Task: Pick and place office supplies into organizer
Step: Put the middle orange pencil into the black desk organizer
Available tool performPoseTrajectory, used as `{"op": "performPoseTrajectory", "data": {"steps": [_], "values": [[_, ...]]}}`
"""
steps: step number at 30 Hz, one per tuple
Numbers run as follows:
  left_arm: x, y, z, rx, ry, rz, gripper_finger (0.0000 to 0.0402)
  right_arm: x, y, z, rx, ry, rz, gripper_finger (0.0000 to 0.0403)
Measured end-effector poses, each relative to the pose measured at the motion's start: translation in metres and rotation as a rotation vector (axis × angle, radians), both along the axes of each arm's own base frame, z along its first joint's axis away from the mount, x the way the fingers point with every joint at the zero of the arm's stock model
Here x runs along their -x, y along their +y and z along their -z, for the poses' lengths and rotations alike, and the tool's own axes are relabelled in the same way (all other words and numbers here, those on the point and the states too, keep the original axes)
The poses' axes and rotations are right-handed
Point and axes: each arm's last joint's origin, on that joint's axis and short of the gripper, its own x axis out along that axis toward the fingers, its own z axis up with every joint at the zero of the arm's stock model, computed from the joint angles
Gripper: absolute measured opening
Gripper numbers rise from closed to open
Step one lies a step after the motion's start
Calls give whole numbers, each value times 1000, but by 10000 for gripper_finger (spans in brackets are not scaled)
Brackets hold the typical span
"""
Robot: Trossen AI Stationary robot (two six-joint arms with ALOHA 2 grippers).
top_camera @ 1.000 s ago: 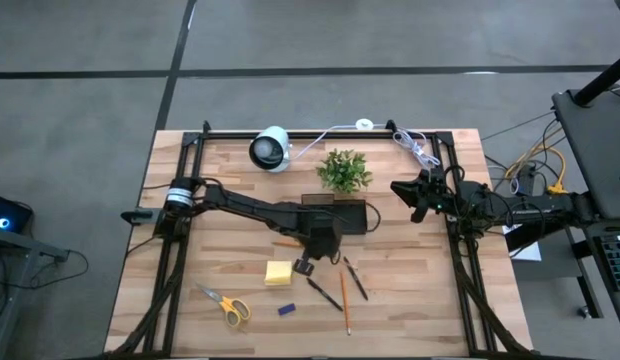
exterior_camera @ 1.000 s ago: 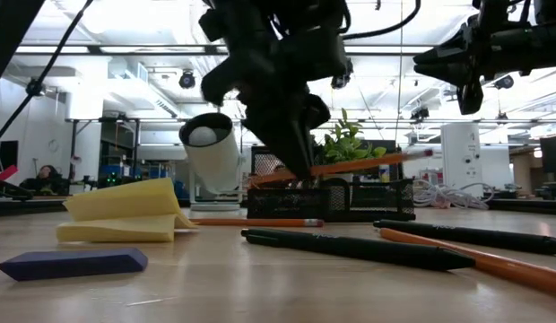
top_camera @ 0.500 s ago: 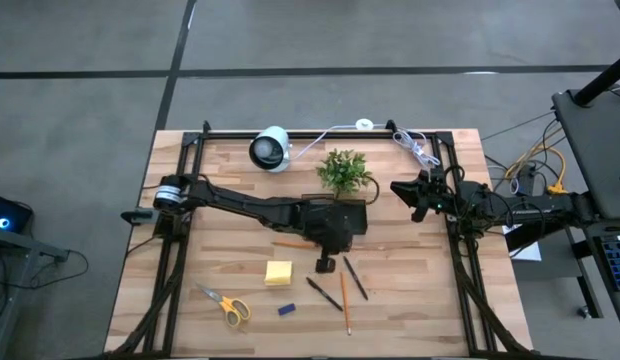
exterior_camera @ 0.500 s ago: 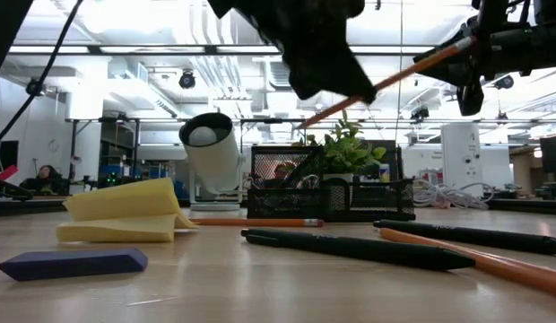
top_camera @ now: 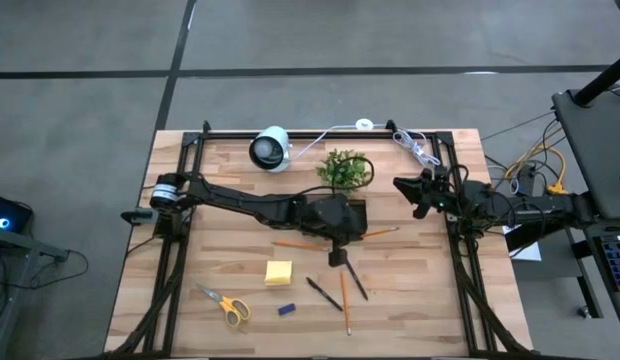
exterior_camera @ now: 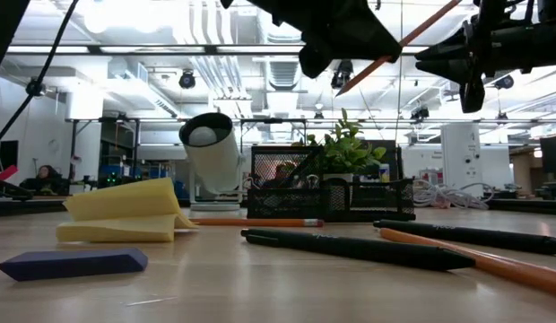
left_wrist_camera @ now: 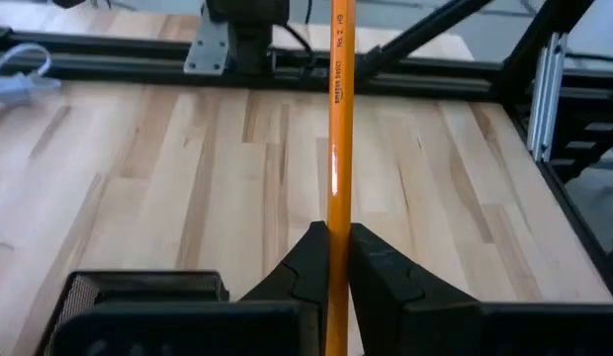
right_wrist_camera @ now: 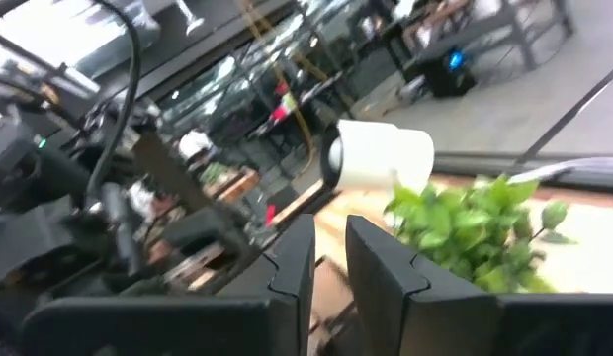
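Note:
My left gripper hangs over the middle of the table, above the organizer's near edge, and is shut on an orange pencil. The pencil sticks out toward the table's right edge. The organizer is a black mesh tray; my left arm covers most of it in the high view. On the table lie another orange pencil, a yellow sticky pad, yellow-handled scissors, a blue block, two dark pens and a third pencil. My right gripper waits at the right, slightly open. My left gripper pinches the pencil's shaft between its two fingers. The pencil runs on between the fingers and out ahead of them, not across them. It is lifted clear, above the organizer's height, and in the low view its free end slants upward.
A green potted plant stands just behind the organizer, and a white round lamp at the far left of it. Black frame rails run along the table's sides and far edge. White cables lie at the far right corner.
My left gripper has risen from the table with the pencil and gone a little toward the right edge. It has tipped from pointing down to slanting toward the right. The pencil, nearly level at the organizer's height before, is now higher, with its free end raised.

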Motion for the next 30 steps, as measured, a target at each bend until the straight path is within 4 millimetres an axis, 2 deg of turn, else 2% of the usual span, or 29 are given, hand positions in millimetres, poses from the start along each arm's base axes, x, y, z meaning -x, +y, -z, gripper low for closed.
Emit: {"op": "performPoseTrajectory", "data": {"steps": [8,15,21,30], "values": [[-1,5,-1,5,-11,-33,13,1,-1,-4,25,-34,28,52],[5,10,-21,-59,-94,-75,13,1,-1,-4,24,-33,27,52],[16,26,-28,-108,-104,-188,13,1,-1,-4,22,-34,25,52],[43,53,-20,-117,-177,-287,4,1,-1,-4,9,-38,23,52]]}}
